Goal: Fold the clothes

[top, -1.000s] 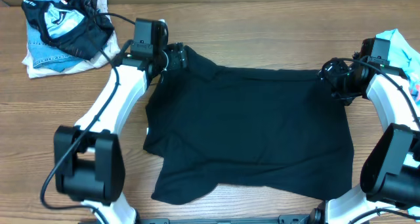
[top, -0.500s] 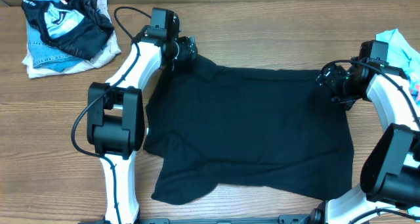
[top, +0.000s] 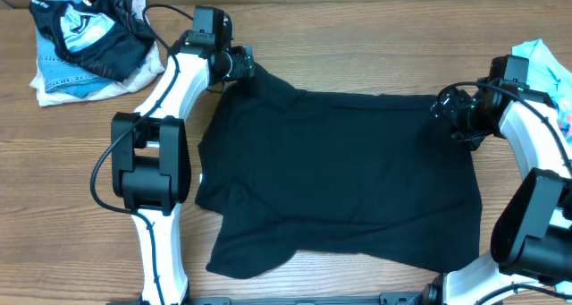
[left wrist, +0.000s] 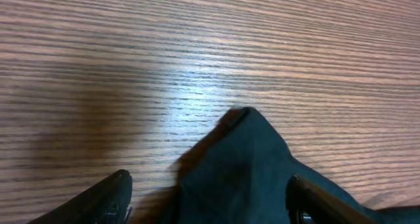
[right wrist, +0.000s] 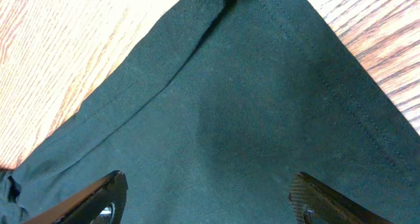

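Black T-shirt point(top: 340, 175): spread flat on table point(top: 375, 28), near hem rumpled. Right gripper point(top: 444, 105): over shirt's far right corner, jaws wide, nothing pinched. Left gripper point(top: 239, 65): at far left corner, jaws wide astride cloth tip. Other clothes point(top: 85, 41): heaped beyond far left corner. Step, likely: seizing far corners; next, closing left gripper, then right.

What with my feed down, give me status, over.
Both open: left claw over one far corner of black T-shirt, right claw over the other. Spread out, unfolded; other clothes piled aside.
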{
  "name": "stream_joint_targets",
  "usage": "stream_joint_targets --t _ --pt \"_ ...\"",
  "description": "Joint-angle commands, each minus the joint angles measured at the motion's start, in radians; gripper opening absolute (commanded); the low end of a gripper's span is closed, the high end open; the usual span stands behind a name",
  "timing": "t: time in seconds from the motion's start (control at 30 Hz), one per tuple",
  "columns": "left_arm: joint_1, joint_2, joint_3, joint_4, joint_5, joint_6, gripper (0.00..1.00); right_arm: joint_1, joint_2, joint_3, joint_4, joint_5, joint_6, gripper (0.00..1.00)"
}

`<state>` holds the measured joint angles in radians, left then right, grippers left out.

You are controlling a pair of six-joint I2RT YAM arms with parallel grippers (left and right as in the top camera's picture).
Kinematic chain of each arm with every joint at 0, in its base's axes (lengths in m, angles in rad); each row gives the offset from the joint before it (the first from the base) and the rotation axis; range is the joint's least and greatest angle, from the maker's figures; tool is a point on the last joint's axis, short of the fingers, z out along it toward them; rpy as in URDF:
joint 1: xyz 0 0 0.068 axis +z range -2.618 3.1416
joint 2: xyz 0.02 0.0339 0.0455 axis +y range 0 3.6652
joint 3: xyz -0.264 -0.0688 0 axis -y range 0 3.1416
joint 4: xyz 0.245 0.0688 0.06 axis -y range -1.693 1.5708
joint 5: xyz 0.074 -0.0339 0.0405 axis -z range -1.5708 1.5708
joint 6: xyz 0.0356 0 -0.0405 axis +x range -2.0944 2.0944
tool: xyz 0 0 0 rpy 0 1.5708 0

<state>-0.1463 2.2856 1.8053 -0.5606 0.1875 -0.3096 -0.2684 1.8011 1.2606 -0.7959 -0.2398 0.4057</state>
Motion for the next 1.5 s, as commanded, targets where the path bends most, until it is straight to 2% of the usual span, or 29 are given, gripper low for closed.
stream_joint_targets --t 0.0,0.3,0.43,0.63,0.67,0.8,0.93,1.1,1.33,1.47 --pt "0.002 0.031 0.024 0.006 0.005 0.04 0.76 -0.001 -0.003 0.015 0.001 -0.009 -0.011 0.83" --pt "0.002 0.049 0.023 0.015 0.036 0.056 0.67 -0.001 -0.003 0.015 0.001 -0.009 -0.011 0.83" --pt "0.002 0.049 0.023 0.013 0.039 0.056 0.54 -0.001 -0.003 0.015 0.001 -0.009 -0.011 0.83" --pt "0.001 0.049 0.023 0.009 0.042 0.063 0.23 -0.001 -0.003 0.015 0.001 -0.009 -0.011 0.83" --pt "0.0 0.049 0.023 0.007 0.042 0.063 0.14 -0.001 -0.003 0.015 0.002 -0.009 -0.011 0.83" --pt "0.0 0.049 0.023 0.003 0.042 0.063 0.04 -0.001 -0.003 0.015 0.01 -0.004 -0.01 0.79" --pt "0.0 0.049 0.023 -0.005 0.038 0.061 0.04 -0.005 -0.003 0.015 0.034 0.0 0.032 0.75" --pt "0.0 0.049 0.023 -0.019 0.004 0.059 0.04 -0.048 -0.003 0.016 0.102 -0.015 0.119 0.79" --pt "0.0 0.049 0.023 -0.02 0.004 0.059 0.04 -0.068 -0.001 0.016 0.195 -0.008 0.032 0.82" --pt "0.0 0.049 0.023 -0.02 0.005 0.059 0.04 -0.068 0.019 0.016 0.252 -0.009 0.032 0.76"
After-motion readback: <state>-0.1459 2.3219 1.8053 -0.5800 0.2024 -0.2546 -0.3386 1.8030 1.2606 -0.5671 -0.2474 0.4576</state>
